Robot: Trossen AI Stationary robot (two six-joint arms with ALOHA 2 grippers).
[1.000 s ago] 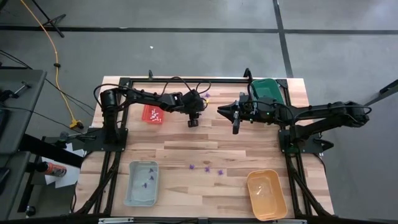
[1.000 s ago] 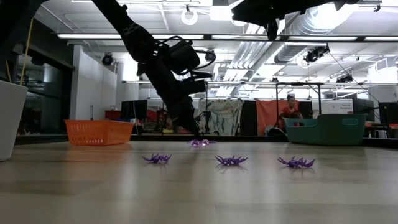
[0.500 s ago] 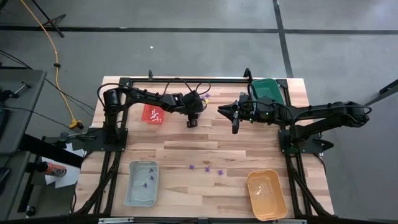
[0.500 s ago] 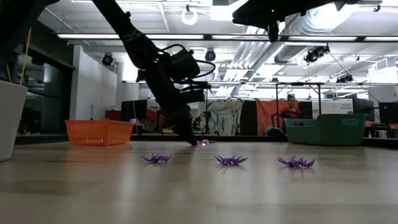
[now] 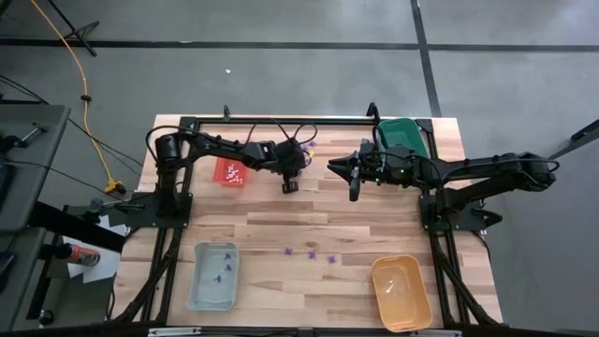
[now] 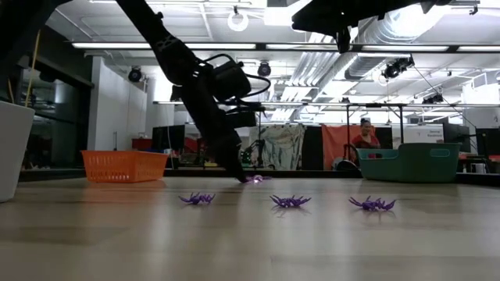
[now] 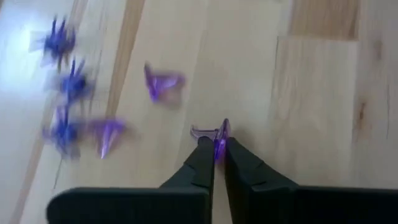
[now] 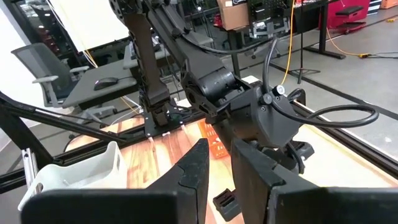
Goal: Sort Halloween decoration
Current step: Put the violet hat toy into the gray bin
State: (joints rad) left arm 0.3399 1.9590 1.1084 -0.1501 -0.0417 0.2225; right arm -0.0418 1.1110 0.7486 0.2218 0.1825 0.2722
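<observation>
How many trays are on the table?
4. The red tray is at the far left, beside the left arm; the green tray at the far right corner; the pale blue tray near left; the orange tray near right. None seems hidden.

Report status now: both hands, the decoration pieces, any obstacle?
Left hand shut on purple piece at table. Right hand idle, raised mid-table. Nothing blocking.

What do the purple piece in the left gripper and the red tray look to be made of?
Purple piece: likely thin plastic; it looks translucent and glossy, pinched in the left gripper. Red tray: probably moulded plastic, matte, with an open lattice wall. Neither can be confirmed by look alone.
</observation>
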